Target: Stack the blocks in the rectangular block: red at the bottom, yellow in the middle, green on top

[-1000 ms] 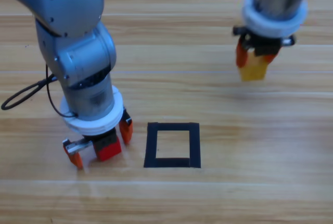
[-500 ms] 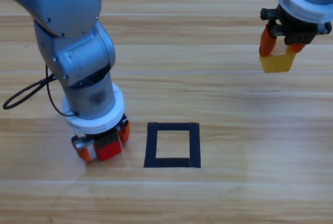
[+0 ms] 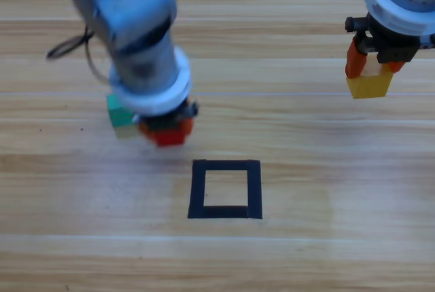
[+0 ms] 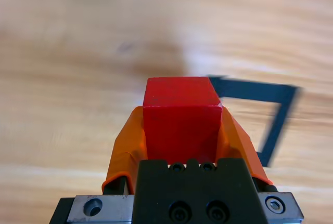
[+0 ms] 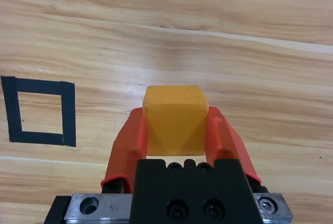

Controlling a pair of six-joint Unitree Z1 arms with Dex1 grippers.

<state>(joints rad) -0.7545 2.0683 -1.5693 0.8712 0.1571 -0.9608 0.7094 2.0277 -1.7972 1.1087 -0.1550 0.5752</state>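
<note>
From above, the left hand [image 3: 168,128] clamps the red cube [image 3: 170,134] above the surface [image 3: 299,170], up-left of the black tape rectangle [image 3: 225,189], with the green cube [image 3: 119,115] beside it. The right hand [image 3: 370,75] grips the yellow cube [image 3: 370,85] at far right.

Left wrist: red cube [image 4: 181,122] pinched between both jaws, rectangle [image 4: 273,109] beyond.

Right wrist: yellow cube [image 5: 174,120] pinched likewise, rectangle [image 5: 39,110] far left.

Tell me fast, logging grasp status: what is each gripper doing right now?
Left gripper: closed on the red cube.
Right gripper: closed on the yellow cube.
</note>
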